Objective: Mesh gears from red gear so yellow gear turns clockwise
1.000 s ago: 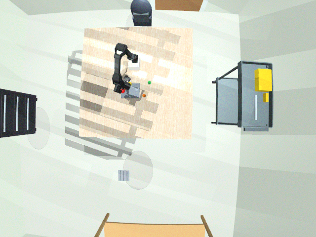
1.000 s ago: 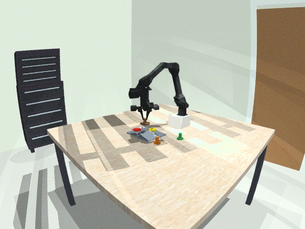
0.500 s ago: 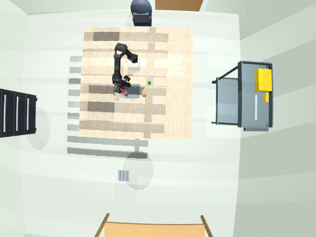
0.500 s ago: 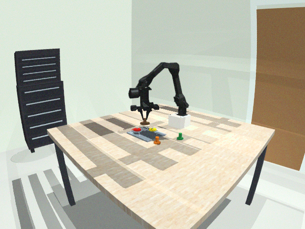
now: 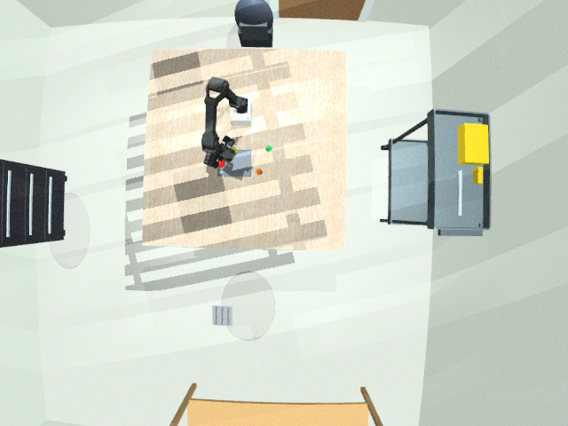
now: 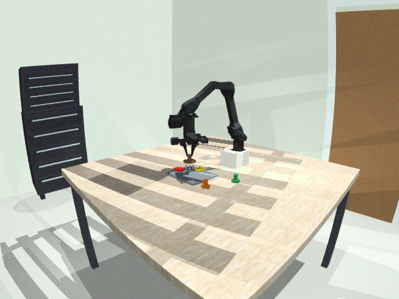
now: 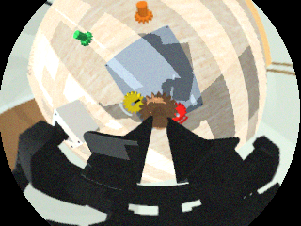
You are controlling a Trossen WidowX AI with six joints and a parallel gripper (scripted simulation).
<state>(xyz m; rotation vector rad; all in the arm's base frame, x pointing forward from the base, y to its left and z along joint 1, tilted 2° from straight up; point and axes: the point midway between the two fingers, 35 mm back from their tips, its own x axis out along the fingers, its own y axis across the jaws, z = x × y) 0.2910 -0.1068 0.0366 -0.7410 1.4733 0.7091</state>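
Observation:
My gripper (image 6: 189, 156) (image 7: 160, 120) is shut on the stem of the brown gear (image 6: 189, 160) (image 7: 158, 106) and holds it above the board. The grey board (image 5: 242, 170) (image 6: 201, 176) (image 7: 136, 61) carries the red gear (image 5: 221, 163) (image 6: 179, 169) (image 7: 181, 112) and the yellow gear (image 5: 234, 150) (image 6: 199, 169) (image 7: 132, 100). Short pegs (image 6: 189, 168) stand between these two gears in the exterior view; the brown gear hides that part in the wrist view. An orange gear (image 5: 259, 171) (image 6: 205, 184) (image 7: 143, 13) and a green gear (image 5: 268, 147) (image 6: 235, 178) (image 7: 83, 38) stand upright on the table.
The white robot base (image 5: 240, 116) (image 6: 234, 157) (image 7: 77, 122) stands on the wooden table (image 5: 320, 183) (image 6: 199, 238) behind the board. The orange gear is just off the board's edge, and the green gear is farther off. Dark shadows fall across board and table.

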